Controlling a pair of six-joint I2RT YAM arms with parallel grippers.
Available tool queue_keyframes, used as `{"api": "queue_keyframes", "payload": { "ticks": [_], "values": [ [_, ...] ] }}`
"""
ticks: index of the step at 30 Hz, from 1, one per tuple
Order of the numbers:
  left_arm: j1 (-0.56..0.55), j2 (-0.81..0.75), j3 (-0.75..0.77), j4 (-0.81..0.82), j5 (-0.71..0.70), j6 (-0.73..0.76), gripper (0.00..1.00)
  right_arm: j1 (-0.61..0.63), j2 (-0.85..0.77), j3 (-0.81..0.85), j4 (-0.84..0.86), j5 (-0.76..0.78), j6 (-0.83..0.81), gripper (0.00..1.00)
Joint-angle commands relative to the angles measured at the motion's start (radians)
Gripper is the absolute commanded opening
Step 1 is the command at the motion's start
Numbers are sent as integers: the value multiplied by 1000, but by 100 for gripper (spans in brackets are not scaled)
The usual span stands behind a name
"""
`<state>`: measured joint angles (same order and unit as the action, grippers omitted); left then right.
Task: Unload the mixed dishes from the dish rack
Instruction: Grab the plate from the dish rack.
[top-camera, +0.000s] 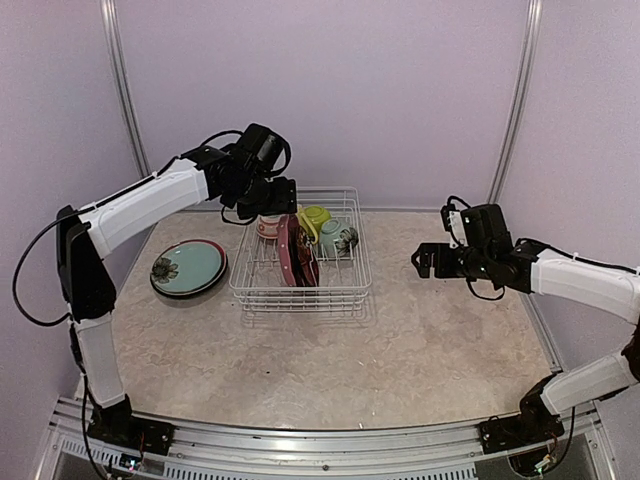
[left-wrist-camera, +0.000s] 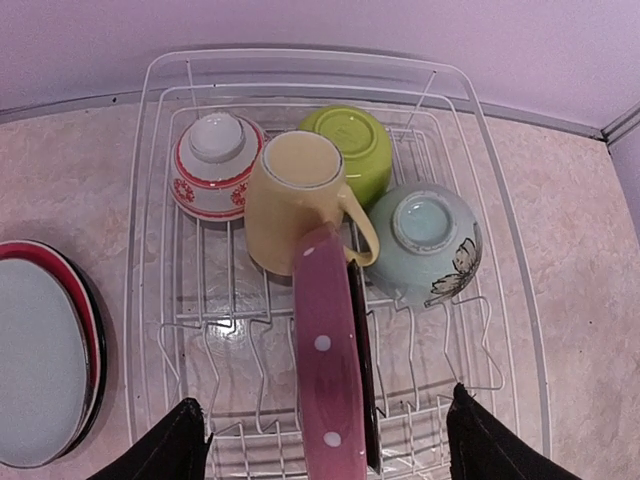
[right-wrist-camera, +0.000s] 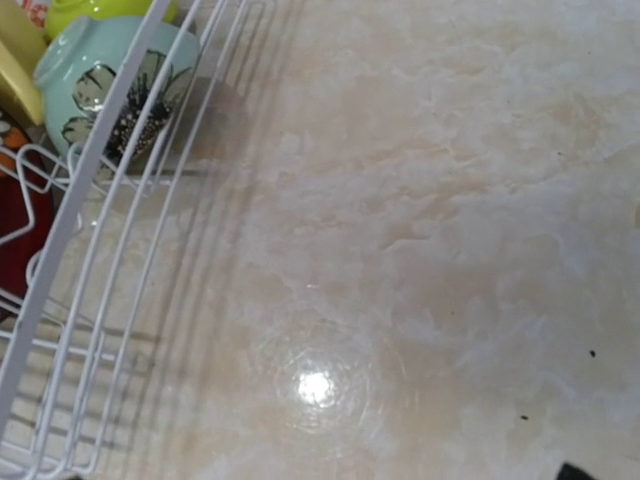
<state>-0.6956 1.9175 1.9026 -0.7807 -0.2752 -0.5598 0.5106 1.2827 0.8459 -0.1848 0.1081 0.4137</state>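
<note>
The left gripper (top-camera: 274, 197) is held over the rectangular white wire dish rack (top-camera: 300, 298), jaws spread wide, nothing grasped. In the left wrist view its two black fingers (left-wrist-camera: 180, 448) are cut off by the bottom edge. A pink dotted round plate (left-wrist-camera: 325, 370) is straddled by them, standing on edge among the prongs and touched by neither. A dark red plate (left-wrist-camera: 361, 370) is pressed against its right face and shown only as a thin rim.

Behind these a pale yellow ceramic mug (left-wrist-camera: 295, 200) is tilted, its lower part hidden by the pink plate. Three small bowls are set mouth down around it: a red-and-white patterned bowl (left-wrist-camera: 215, 165), a lime green bowl (left-wrist-camera: 352, 148) and a pale green bowl with a dark flower (left-wrist-camera: 430, 235).

Left of the rack, a teal plate with a dark red rim (top-camera: 188, 268) is lying flat on the beige marbled table (top-camera: 420, 340). At least one other plate lies under it.

The right gripper (top-camera: 428, 260) is held above the table, well to the right of the rack, jaws parted and empty. In its own wrist view the fingers are almost wholly out of frame, and only a cropped corner of the rack is caught.
</note>
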Motion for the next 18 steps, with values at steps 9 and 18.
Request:
{"api": "queue_keyframes", "payload": {
  "ticks": [9,18],
  "values": [
    [-35,232,255,-217,-168,56,70,12,29,-2,-1,18,11,100],
    [-38,289,273,-233,-184,60,50,12,37,-5,2,16,11,100]
  ]
}}
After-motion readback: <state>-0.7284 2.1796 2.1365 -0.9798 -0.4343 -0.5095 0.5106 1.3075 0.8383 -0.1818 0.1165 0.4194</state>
